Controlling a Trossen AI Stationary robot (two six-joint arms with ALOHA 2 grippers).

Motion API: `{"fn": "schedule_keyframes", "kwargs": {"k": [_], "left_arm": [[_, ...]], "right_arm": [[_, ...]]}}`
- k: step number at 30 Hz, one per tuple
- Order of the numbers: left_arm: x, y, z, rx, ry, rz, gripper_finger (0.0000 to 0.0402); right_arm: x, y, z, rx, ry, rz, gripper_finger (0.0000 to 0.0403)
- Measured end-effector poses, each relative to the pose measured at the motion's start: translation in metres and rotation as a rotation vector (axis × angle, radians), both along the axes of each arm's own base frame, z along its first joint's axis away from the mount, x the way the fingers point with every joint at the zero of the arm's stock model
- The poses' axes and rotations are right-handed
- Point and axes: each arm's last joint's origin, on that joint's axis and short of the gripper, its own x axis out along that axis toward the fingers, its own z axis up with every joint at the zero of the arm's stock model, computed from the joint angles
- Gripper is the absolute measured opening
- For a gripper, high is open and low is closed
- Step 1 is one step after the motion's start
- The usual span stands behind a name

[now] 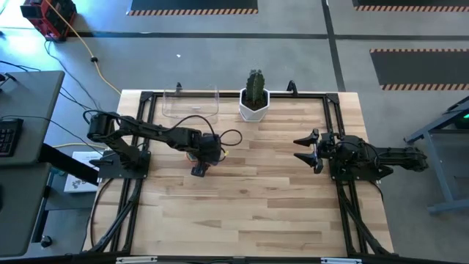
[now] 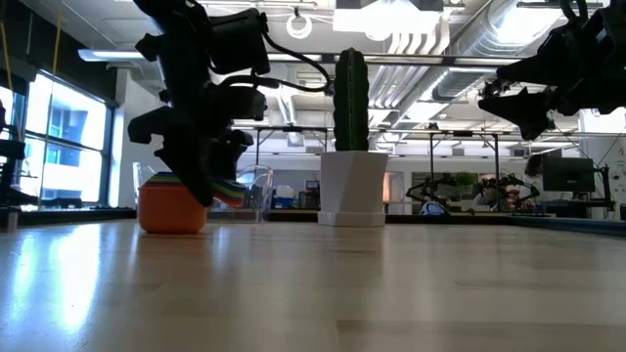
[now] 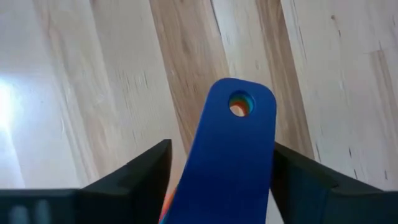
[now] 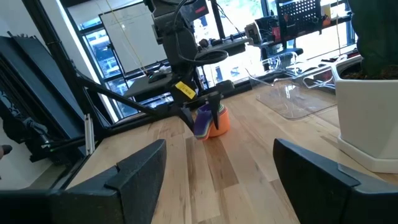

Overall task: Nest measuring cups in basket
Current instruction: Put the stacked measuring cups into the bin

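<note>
While the blue handle of the measuring cups sits between them, left jaws stand open, ungripping

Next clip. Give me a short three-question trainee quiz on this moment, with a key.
1. True or false: the measuring cups already sit inside the basket.
2. The handle between the left hand's fingers is: A red, B blue, C green.
3. Which hand waits open, away from the cups?
Key: 1 false, they stand stacked on the table, outside it. 2 B. 3 the right hand.
</note>
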Motion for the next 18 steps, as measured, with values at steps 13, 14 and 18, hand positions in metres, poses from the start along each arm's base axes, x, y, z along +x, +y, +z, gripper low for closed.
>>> {"fn": "schedule_keyframes", "kwargs": {"k": [13, 14, 18], "left_arm": [[0.0003, 0.0002, 0.0005, 0.003, -0.005, -0.001, 0.0143], [0.0002, 0.0002, 0.0004, 0.002, -0.004, -0.001, 0.0143], [0.0002, 0.0002, 0.0004, 0.002, -0.004, -0.001, 0.0143]], "right_arm": [[0.0, 0.0, 0.0, 0.0, 0.0, 0.0, 0.0287], [0.0, 0.0, 0.0, 0.0, 0.0, -0.001, 0.0287], [0.0, 0.0, 0.0, 0.0, 0.0, 0.0, 0.0287]]}}
